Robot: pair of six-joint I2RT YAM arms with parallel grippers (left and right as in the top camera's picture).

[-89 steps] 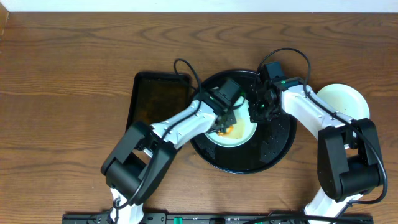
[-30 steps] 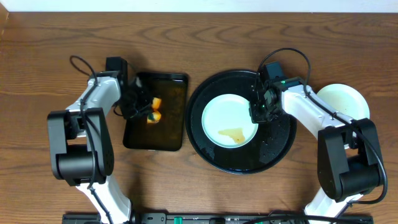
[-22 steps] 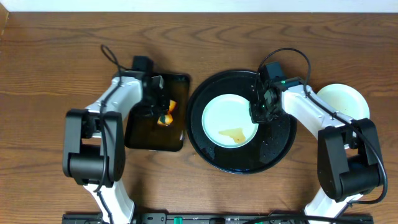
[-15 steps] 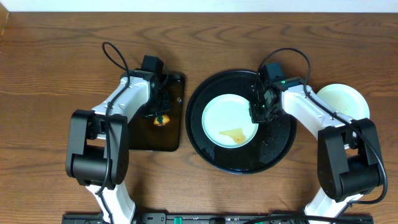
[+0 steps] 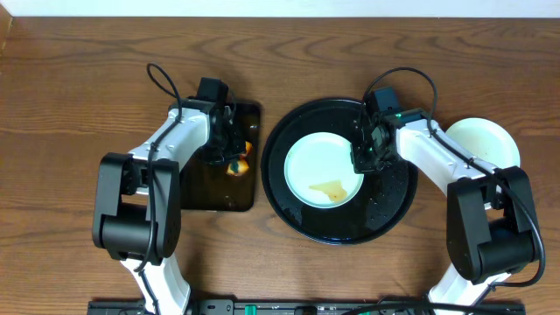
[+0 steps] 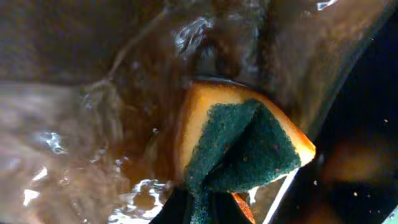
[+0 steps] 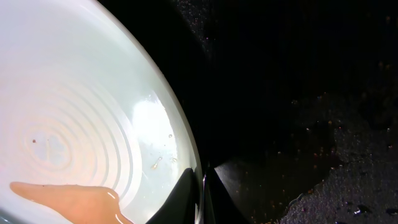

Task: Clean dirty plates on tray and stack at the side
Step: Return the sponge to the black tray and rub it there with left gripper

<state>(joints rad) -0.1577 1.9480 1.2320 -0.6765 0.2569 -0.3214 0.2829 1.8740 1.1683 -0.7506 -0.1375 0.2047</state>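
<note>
Green sponge (image 6: pixel 244 148) is pinched by the left gripper (image 6: pixel 205 210) and rinsed. The plate (image 5: pixel 317 162) is pinched at the rim by the right gripper (image 5: pixel 365 159); its smear (image 5: pixel 328 186) should be wiped next.

Robot lab bench, staged as dishwashing station. Wood-grain counter (image 5: pixel 70 87), white strip (image 5: pixel 280 7) beyond round black tray (image 5: pixel 385 217). Left arm (image 5: pixel 166 144), right arm (image 5: pixel 437 157) rise from rail (image 5: pixel 289 308) on near side of tray. Rectangular tray (image 5: pixel 219 191) of brown water with sponge (image 5: pixel 236 163) inside; smeared plate (image 5: pixel 315 162) in round tray.
</note>
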